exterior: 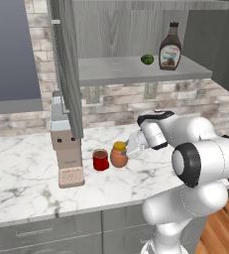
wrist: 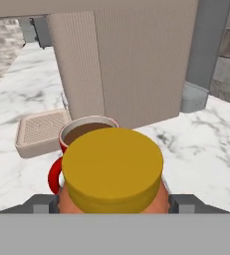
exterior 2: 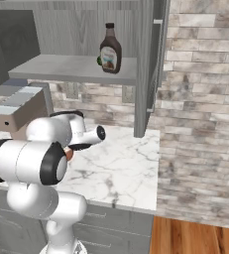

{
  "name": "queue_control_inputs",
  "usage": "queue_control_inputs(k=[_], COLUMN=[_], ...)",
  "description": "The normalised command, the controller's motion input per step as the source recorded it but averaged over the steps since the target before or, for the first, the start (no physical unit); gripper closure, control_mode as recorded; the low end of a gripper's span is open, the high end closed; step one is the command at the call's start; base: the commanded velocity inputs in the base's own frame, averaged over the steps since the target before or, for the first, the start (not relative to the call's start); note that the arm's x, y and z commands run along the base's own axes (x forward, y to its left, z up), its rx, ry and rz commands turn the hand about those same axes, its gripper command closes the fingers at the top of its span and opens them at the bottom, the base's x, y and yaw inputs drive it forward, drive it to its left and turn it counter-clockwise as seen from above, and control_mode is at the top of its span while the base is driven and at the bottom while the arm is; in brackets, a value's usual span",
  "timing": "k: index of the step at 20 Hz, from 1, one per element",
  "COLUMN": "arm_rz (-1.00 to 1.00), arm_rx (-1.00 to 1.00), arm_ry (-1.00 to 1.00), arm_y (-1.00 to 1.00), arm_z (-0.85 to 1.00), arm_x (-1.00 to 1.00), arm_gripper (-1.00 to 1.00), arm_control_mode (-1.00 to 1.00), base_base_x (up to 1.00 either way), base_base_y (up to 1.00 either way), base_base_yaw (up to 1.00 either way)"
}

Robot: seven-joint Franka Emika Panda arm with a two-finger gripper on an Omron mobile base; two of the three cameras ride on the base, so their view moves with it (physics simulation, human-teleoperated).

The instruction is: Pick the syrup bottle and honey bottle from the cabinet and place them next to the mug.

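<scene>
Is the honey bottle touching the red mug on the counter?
Cannot tell. In the left base view the honey bottle stands close beside the mug, but any gap is unclear; in the hand view the bottle overlaps the mug.

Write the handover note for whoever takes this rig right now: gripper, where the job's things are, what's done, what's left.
Gripper: at the honey bottle, a finger on each side in the hand view; whether it grips, I cannot tell.
Honey bottle: on the counter right beside the mug, out of the cabinet.
Syrup bottle: upright on the cabinet shelf, beside a small green fruit.
Done: honey bottle brought to the mug.
Left: let go if held, fetch the syrup bottle, set it by the mug.
</scene>
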Motion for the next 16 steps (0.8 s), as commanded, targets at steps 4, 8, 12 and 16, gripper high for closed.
queue_control_inputs(k=[4, 8, 12, 16], arm_rz=[0.00, 0.00, 0.00, 0.00], arm_rx=[0.00, 0.00, 0.00, 0.00], arm_ry=[0.00, 0.00, 0.00, 0.00], arm_y=[0.00, 0.00, 0.00, 0.00], arm_z=[-0.30, -0.15, -0.07, 0.00], arm_x=[0.00, 0.00, 0.00, 0.00], arm_gripper=[1.00, 1.00, 1.00, -1.00], arm_control_mode=[-1.00, -1.00, -1.00, -1.00], base_base_x=[0.00, 0.00, 0.00, 0.00], base_base_y=[0.00, 0.00, 0.00, 0.00], base_base_yaw=[0.00, 0.00, 0.00, 0.00])
